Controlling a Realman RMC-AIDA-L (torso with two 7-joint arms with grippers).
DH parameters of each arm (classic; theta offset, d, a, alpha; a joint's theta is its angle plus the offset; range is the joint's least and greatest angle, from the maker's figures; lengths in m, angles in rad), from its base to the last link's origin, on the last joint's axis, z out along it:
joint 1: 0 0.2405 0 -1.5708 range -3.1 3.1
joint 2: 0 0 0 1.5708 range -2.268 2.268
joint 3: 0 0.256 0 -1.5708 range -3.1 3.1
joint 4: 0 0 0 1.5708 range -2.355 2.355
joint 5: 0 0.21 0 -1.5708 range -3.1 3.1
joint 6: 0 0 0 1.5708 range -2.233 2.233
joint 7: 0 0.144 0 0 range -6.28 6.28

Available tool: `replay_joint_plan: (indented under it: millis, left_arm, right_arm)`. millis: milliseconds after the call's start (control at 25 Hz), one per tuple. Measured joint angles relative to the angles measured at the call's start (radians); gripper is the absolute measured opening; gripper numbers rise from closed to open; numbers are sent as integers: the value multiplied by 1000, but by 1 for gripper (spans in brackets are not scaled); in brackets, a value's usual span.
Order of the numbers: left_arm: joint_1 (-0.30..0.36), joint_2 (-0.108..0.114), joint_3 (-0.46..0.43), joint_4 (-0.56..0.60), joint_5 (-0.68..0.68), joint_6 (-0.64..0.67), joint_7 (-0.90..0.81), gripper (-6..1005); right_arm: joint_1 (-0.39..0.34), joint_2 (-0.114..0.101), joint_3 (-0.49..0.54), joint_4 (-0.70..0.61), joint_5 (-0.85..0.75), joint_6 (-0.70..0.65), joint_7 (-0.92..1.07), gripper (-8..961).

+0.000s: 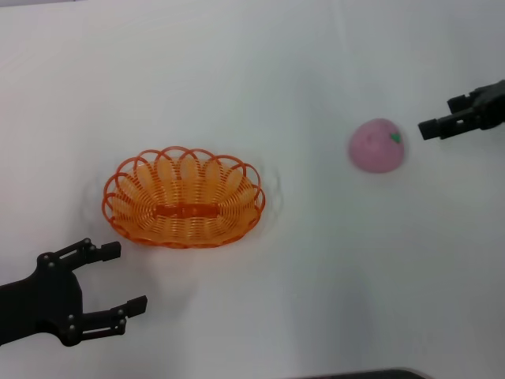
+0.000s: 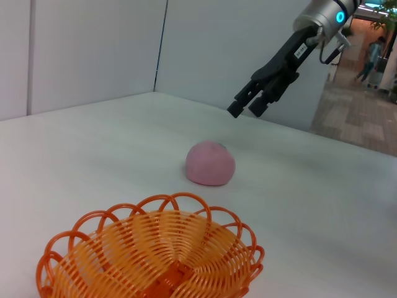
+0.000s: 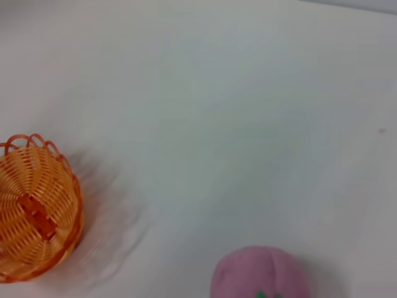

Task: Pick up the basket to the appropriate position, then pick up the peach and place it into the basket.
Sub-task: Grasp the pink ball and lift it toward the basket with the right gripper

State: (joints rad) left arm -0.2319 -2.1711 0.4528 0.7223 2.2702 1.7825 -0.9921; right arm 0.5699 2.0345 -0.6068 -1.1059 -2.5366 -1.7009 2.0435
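The orange basket (image 1: 183, 197) sits empty on the white table, left of centre; it also shows in the left wrist view (image 2: 152, 256) and the right wrist view (image 3: 36, 208). The pink peach (image 1: 377, 145) with a green leaf mark lies on the table to the right, apart from the basket, and shows in the left wrist view (image 2: 210, 162) and the right wrist view (image 3: 260, 274). My left gripper (image 1: 118, 276) is open and empty, just in front of the basket's left end. My right gripper (image 1: 430, 126) hovers just right of the peach, fingers wide open and holding nothing (image 2: 245, 107).
The white table (image 1: 300, 268) stretches around both things. White wall panels (image 2: 93, 49) stand behind the table's far edge in the left wrist view.
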Motion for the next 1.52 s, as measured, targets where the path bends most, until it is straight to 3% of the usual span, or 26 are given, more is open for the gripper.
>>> replay_joint_plan:
  millis: [640, 1520]
  left_arm:
    - [0, 1, 0, 0, 0, -3, -1, 892]
    - [-1, 1, 0, 0, 0, -4, -24, 893]
  right_arm:
    - [17, 39, -181, 55, -9, 169, 55, 928]
    - [25, 48, -261, 145, -12, 277, 48, 923]
